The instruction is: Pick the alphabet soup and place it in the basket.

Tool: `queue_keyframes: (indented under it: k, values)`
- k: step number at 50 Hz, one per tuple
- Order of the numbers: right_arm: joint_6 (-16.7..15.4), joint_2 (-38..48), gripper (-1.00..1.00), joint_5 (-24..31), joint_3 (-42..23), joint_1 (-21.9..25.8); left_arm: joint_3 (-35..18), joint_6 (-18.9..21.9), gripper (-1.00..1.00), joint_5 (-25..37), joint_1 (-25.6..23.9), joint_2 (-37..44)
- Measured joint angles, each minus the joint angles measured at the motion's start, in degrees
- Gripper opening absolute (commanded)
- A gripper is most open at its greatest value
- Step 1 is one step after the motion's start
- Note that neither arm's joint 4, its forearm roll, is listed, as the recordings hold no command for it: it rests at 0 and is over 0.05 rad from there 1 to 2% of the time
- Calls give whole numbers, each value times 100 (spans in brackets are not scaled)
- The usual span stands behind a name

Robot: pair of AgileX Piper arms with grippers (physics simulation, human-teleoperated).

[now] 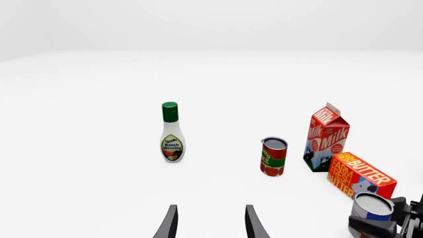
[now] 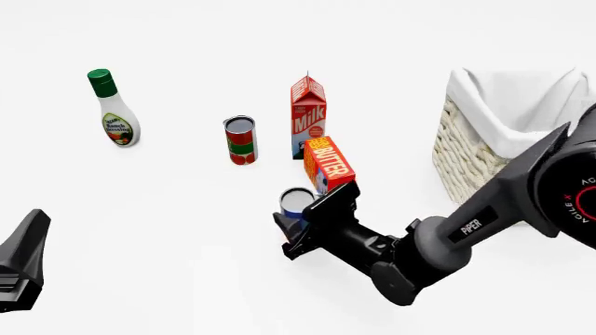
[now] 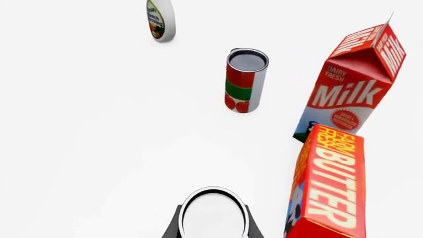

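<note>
The alphabet soup [image 2: 296,201], a small can with a silver-white top and blue label, stands upright just in front of the butter box. My right gripper [image 2: 302,215] is shut on it, one finger pressed to each side. In the right wrist view the can's top [image 3: 213,214] sits between the fingers [image 3: 173,225]. The can also shows in the left wrist view [image 1: 372,206]. The basket [image 2: 470,150], cream wicker with white lining, stands at the far right. My left gripper [image 1: 210,225] is open and empty, low at the front left [image 2: 33,230].
A butter box [image 2: 329,164] lies right behind the held can, with a milk carton [image 2: 308,115] behind that. A red and green can [image 2: 240,139] stands left of the milk. A ranch dressing bottle [image 2: 114,112] stands at the far left.
</note>
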Motion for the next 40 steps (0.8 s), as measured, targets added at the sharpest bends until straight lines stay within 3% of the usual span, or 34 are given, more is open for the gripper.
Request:
queue_keyframes:
  k: [18,40]
  values:
    - [-46,-1247,-100,172,543,96,0,0,100,0,0,0]
    - [-237,-3695,-100,1324,730,58,0,0,100,0,0,0]
